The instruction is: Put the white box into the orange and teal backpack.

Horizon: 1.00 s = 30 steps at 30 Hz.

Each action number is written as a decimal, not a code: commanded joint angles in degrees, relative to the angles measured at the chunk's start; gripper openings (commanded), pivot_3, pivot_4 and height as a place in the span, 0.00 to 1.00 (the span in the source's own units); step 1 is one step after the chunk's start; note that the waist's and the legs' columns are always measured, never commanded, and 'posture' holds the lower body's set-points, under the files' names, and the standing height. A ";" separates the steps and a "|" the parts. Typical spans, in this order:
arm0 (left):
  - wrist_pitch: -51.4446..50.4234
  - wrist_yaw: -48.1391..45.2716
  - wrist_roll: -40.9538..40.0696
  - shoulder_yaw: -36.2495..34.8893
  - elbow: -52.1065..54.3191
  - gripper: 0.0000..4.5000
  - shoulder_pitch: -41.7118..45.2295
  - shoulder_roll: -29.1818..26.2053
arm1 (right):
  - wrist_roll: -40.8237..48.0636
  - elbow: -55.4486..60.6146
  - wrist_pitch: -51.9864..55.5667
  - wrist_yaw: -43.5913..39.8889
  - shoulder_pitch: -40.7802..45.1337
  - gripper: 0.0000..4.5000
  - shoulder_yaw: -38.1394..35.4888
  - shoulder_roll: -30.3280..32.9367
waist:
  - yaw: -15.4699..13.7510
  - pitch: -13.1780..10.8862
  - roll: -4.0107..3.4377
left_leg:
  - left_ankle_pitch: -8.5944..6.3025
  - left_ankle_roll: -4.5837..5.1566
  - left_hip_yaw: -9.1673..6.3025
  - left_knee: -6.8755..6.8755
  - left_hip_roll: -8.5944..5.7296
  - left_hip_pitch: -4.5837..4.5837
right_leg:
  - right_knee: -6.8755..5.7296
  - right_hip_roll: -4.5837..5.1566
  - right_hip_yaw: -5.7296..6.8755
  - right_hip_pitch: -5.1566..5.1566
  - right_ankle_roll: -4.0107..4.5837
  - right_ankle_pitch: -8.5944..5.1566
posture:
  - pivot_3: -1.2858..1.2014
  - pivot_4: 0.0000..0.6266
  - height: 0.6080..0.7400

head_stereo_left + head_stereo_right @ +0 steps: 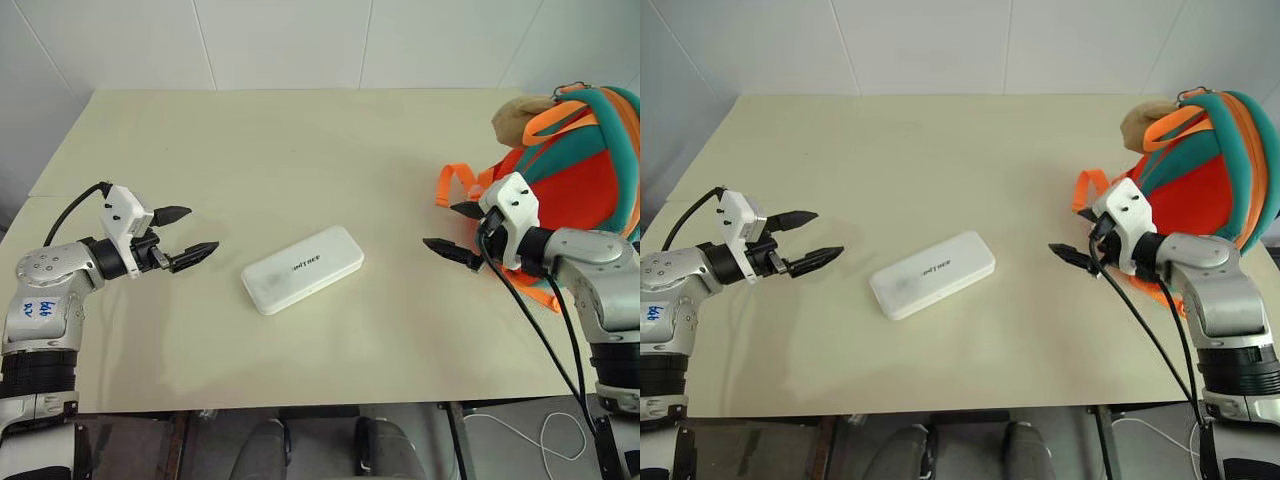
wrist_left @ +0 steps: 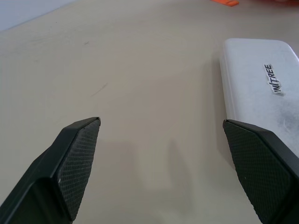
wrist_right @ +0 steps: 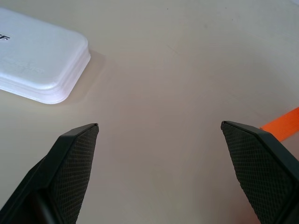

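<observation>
Left wrist view: "UNITREE" lettering [image 2: 274, 79].

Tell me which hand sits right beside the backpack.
The right hand: it hovers against the backpack. The left hand is across the table, beyond the box.

A beige table [image 1: 300, 150] stands against a white tiled wall [image 1: 300, 40].

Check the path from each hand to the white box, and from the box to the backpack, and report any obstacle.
Nothing visible blocks either path. Bare table lies between the open left hand, the open right hand and the white box. Toward the orange and teal backpack, the right hand itself hovers in between.
</observation>
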<state>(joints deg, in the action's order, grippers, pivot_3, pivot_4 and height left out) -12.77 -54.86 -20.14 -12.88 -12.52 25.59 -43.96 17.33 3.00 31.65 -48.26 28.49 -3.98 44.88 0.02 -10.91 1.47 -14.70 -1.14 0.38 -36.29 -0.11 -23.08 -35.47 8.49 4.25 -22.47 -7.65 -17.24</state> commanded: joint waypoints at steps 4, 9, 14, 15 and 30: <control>0.99 0.10 -0.33 -0.62 0.85 1.00 0.01 -0.21 | 1.24 2.58 0.60 1.75 1.69 0.99 -1.83 -0.98 | 0.16 0.00 0.00 | 0.00 0.01 0.00 0.00 0.02 0.02 | -0.03 -0.01 0.00 -0.01 0.01 0.01 | 0.52 0.24 1.00; 2.00 0.78 -0.19 -0.77 1.36 1.00 -0.35 0.45 | 1.22 2.96 0.83 2.45 2.13 0.99 -0.87 -2.53 | 0.05 0.00 0.00 | -0.01 0.01 0.01 -0.02 0.02 0.02 | -0.03 -0.01 0.00 -0.01 0.01 0.01 | 0.52 0.24 1.00; 2.59 3.25 -1.17 -3.38 5.29 0.87 -4.11 1.13 | -0.58 1.73 -1.64 3.29 3.13 0.86 1.06 -4.70 | 0.17 0.00 0.00 | -0.01 0.01 0.01 -0.01 0.02 0.02 | -0.02 -0.01 -0.02 -0.01 0.01 0.01 | 0.52 0.24 1.00; 2.52 3.65 -1.25 -3.79 6.10 0.79 -5.02 1.12 | -0.79 1.33 -2.26 3.59 3.47 0.78 1.19 -5.27 | 0.20 0.00 0.00 | -0.01 0.00 0.02 0.00 0.03 0.02 | -0.01 -0.01 -0.03 -0.02 0.01 0.01 | 0.52 0.24 1.00; -22.20 4.16 -7.80 -2.26 17.74 0.00 -13.33 -2.57 | -12.29 -13.97 -11.37 9.84 9.89 0.00 9.30 -12.95 | 0.24 0.00 0.00 | -0.06 0.06 0.08 -0.05 0.04 0.01 | -0.03 -0.02 -0.14 -0.07 0.03 0.04 | 0.52 0.24 1.00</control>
<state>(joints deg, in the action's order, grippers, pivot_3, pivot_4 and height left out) -31.67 -50.49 -26.04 -15.09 2.89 12.58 -45.55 6.32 -10.88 22.41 -39.84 36.94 5.03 32.25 0.27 -10.90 1.47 -14.76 -1.08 0.47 -36.34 -0.08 -23.07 -35.51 8.48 4.09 -22.55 -7.62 -17.19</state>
